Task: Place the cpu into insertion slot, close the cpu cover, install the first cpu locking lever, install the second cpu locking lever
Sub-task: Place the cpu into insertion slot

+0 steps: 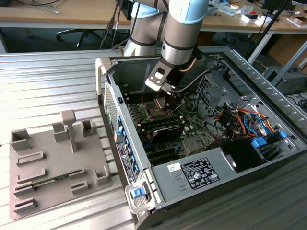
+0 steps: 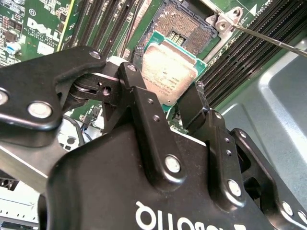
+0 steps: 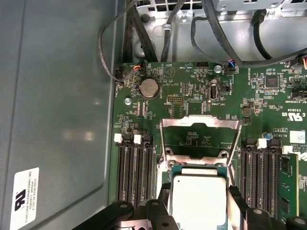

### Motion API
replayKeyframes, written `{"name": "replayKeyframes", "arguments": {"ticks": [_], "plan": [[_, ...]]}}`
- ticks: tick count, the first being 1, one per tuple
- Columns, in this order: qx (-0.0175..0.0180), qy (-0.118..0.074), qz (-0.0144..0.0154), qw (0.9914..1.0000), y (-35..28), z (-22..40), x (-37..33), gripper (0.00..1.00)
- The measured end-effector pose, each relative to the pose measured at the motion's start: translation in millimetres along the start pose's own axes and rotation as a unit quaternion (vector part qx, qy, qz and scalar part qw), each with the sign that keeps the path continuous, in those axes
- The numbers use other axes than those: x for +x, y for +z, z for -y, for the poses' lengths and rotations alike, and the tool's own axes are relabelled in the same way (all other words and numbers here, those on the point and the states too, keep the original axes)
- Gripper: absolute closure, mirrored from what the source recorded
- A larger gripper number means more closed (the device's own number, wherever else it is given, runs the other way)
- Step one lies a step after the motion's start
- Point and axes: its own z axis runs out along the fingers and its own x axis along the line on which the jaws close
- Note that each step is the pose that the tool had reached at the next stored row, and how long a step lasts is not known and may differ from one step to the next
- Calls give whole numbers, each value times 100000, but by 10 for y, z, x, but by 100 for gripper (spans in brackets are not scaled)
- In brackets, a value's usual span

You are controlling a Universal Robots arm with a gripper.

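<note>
Exterior view: arm (image 1: 180, 28) down inside the open computer case (image 1: 122, 120), frame centre; gripper (image 1: 160, 102) low over the green motherboard (image 1: 192, 127), its grip hard to make out.
Second wrist view: there, fingers (image 2: 192, 103) clamped on the cpu (image 2: 169, 69), tilted just over the insertion slot (image 2: 184, 26); one corner is hidden behind a finger.
First wrist view: cpu cover (image 3: 199, 122) standing open beyond the cpu (image 3: 199, 206); slot hidden underneath.

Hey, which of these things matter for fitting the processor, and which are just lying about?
Job: end effector, cpu held in it, insertion slot, open cpu cover.
Lying about: grey fixture tray, coin battery, memory slots, power supply.
</note>
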Motion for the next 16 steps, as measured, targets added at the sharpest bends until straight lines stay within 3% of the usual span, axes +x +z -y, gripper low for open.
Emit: {"name": "replayKeyframes", "arguments": {"ticks": [1, 4, 7, 10, 16], "plan": [[2, -25, 196, 100000, 1, -1, 4, 45], [35, -128, 1338, 99991, 7, 0, 12, 45], [57, -178, 1895, 99982, 10, 13, 16, 45], [61, -198, 2126, 99977, 18, 33, 25, 45], [62, -206, 2133, 99977, 47, 95, 51, 45]]}}
